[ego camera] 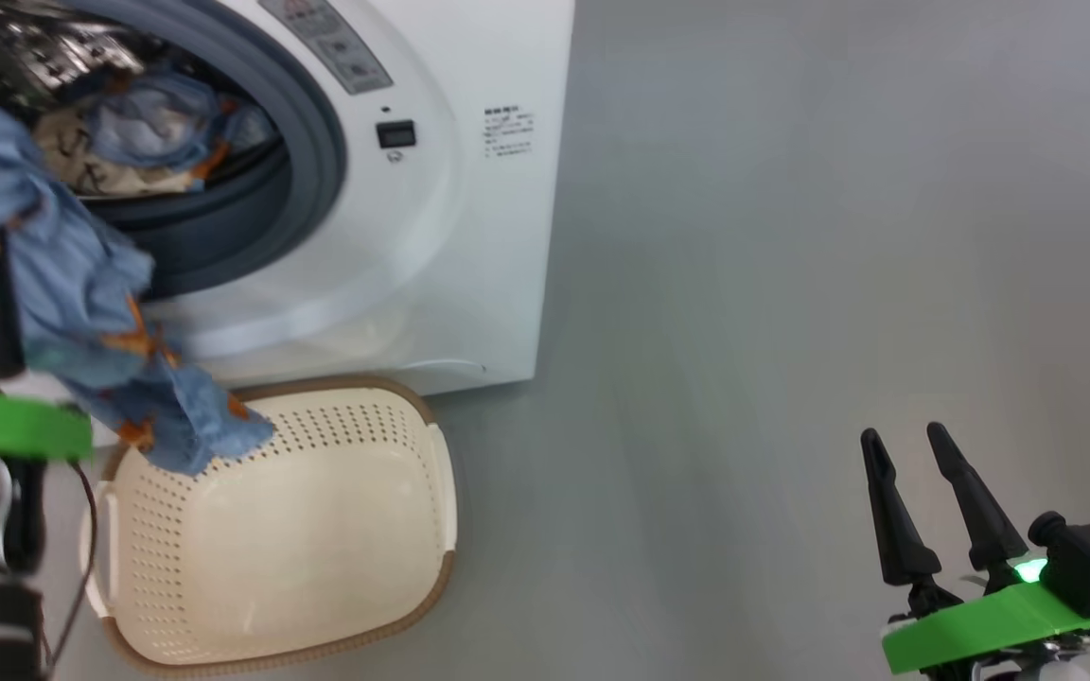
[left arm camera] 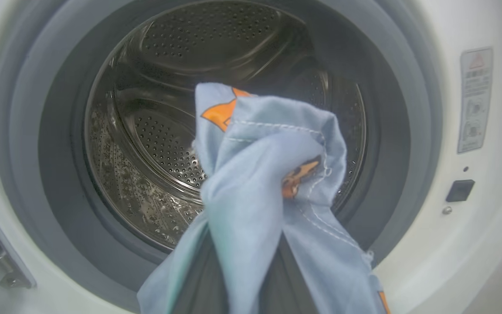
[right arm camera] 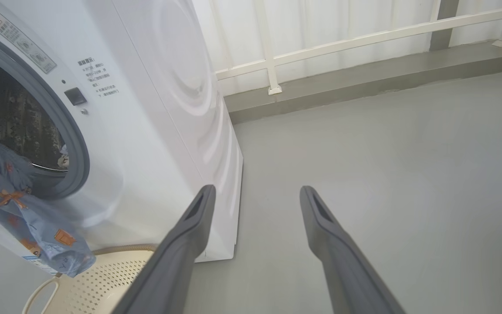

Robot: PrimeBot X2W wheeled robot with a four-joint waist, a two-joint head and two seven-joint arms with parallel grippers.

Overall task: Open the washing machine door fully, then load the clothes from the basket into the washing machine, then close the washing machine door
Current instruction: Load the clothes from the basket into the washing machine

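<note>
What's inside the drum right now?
A blue and cream heap of clothes lies in the drum. The hanging garment covers its left part in the head view; anything behind is hidden.

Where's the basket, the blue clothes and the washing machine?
basket [ego camera: 318, 549]: head view, its bare cream bottom.
clothes [left arm camera: 251, 192]: left wrist view, the bunched blue fabric.
washing machine [right arm camera: 111, 152]: right wrist view, its white front panel.
</note>
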